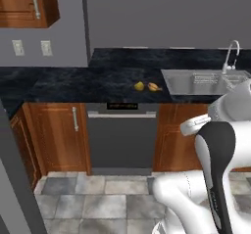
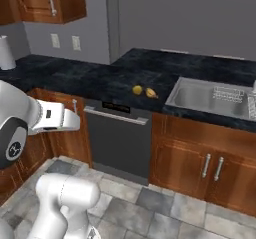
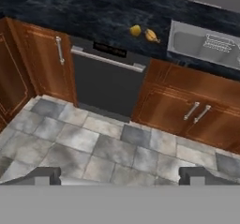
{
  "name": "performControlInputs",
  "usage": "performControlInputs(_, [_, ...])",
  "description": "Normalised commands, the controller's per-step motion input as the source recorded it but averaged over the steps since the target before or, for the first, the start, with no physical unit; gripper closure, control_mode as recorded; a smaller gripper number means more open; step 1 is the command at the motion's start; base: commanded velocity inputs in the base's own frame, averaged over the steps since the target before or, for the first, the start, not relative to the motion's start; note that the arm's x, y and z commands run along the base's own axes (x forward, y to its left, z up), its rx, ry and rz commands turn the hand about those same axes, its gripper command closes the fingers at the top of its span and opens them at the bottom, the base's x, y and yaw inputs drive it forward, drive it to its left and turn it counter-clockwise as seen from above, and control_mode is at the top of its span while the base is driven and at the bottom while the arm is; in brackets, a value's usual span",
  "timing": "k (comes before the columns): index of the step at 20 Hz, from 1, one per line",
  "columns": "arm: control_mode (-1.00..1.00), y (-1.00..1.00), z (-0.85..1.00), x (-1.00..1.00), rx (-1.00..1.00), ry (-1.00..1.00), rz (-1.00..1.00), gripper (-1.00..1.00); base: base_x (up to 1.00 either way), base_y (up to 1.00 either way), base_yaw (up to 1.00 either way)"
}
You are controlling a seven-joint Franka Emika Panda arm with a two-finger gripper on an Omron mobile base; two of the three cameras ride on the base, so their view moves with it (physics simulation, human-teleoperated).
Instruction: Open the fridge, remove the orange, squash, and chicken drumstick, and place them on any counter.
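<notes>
Gripper [image 3: 119,175] stands spread wide, nothing between the fingertips [image 3: 44,174], hanging over the grey tiled floor [image 3: 89,143] well short of the dishwasher [image 3: 105,80].

Chicken drumstick [image 3: 151,35]: small, golden-brown, plump at one end and tapering to a thin tip. It lies on the counter [image 3: 56,10] above the dishwasher's right edge, near the front lip. Just beside it, on the side away from the sink [image 3: 201,47], sits a small round yellow fruit [image 3: 135,30]; whether the two touch, cannot tell. Same pair in the left base view, drumstick [image 1: 155,86] and fruit [image 1: 139,86], and in the right base view, drumstick [image 2: 150,92] and fruit [image 2: 137,89].

Counter: glossy black stone with faint pale veining, running in an L away from the dishwasher toward the back wall. Steel sink basin is set into it to the right of the dishwasher, with a curved tap [image 1: 232,54] behind and a wire rack [image 3: 218,44] inside.

Dishwasher: dark grey front, bar handle along the top, black control strip. Wooden cabinet doors [image 3: 40,59] with metal handles flank it on both sides. Grey wall above, two pale wall plates [image 1: 32,47], wooden upper cabinet [image 1: 27,3] up and to the left of the dishwasher.
</notes>
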Motion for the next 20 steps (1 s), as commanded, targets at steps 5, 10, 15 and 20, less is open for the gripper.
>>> performControlInputs(5, [1.0,0.0,0.0,0.0,0.0,0.0,0.0,-1.0,0.01,-0.17,0.89])
performControlInputs(10, [1.0,0.0,0.0,0.0,0.0,0.0,0.0,-1.0,-0.16,0.01,0.92])
performControlInputs(15, [1.0,0.0,0.0,0.0,0.0,0.0,0.0,-1.0,-0.38,0.15,0.75])
performControlInputs(20, [1.0,0.0,0.0,0.0,0.0,0.0,0.0,-1.0,-0.12,0.46,0.47])
